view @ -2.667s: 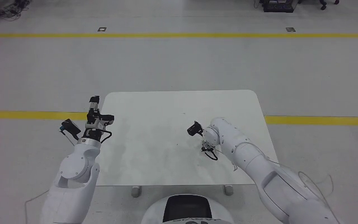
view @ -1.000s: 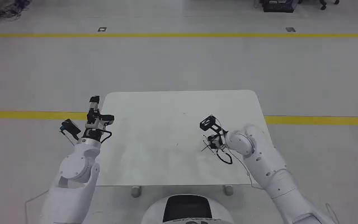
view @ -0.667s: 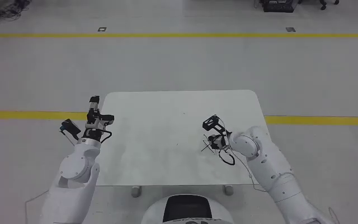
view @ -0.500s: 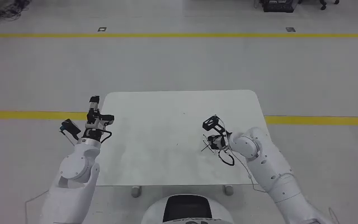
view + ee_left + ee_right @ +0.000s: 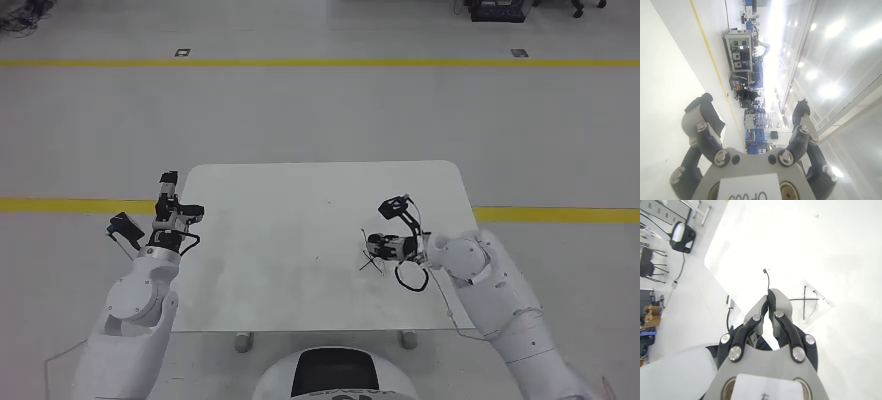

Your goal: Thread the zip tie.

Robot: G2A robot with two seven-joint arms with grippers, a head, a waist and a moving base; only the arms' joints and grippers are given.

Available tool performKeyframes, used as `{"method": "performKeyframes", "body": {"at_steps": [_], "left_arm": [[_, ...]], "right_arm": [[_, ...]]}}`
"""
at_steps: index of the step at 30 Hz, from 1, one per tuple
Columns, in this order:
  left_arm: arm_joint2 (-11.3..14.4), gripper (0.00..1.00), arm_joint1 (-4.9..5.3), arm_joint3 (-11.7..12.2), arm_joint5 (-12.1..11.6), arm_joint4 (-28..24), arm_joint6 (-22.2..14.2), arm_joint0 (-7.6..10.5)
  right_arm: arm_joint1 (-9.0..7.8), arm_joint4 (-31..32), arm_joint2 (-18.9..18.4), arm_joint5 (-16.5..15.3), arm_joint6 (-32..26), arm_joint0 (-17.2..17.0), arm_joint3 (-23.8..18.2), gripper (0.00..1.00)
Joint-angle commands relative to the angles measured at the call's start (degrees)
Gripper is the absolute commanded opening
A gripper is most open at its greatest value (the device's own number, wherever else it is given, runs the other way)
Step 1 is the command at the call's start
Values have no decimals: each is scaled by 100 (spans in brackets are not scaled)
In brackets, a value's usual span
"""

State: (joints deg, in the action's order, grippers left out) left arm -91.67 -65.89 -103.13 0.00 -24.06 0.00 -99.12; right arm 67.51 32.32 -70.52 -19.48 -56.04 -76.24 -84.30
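Note:
A thin black zip tie [image 5: 768, 279] sticks out from between the fingertips of my right gripper [image 5: 768, 295], its square head at the free end. That gripper is shut on it and is held over the table's right part [image 5: 378, 246]. More black zip ties [image 5: 804, 300] lie crossed on a small clear plate [image 5: 826, 302] on the table below it, seen in the top view as thin black lines [image 5: 372, 262]. My left gripper [image 5: 753, 106] is open with nothing between its fingers, raised off the table's left edge [image 5: 166, 205].
The white table [image 5: 290, 240] has rounded corners, and its near right corner edge [image 5: 708, 264] lies well away from the right gripper. Grey floor with yellow lines [image 5: 300, 63] surrounds the table.
My right arm has swung to the right and turned its wrist, lifting the zip tie off the pile. The left arm has stayed still.

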Motion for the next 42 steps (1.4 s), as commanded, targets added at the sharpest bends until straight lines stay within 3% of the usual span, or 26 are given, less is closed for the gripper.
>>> {"method": "performKeyframes", "body": {"at_steps": [1, 17, 24, 32, 42], "left_arm": [[0, 100, 0, 0, 0, 0, 0, 0], [0, 100, 0, 0, 0, 0, 0, 0], [0, 100, 0, 0, 0, 0, 0, 0], [0, 100, 0, 0, 0, 0, 0, 0], [0, 100, 0, 0, 0, 0, 0, 0]], "right_arm": [[-19, -32, -11, 0, -16, -1, 2, 0], [-18, -41, -12, 12, 23, -7, 2, 0], [-169, -1000, -349, 0, -8, -316, -238, 0], [-450, -2468, -880, 0, -838, -668, -528, 0], [-450, -2468, -880, 0, -838, -668, -528, 0]]}}
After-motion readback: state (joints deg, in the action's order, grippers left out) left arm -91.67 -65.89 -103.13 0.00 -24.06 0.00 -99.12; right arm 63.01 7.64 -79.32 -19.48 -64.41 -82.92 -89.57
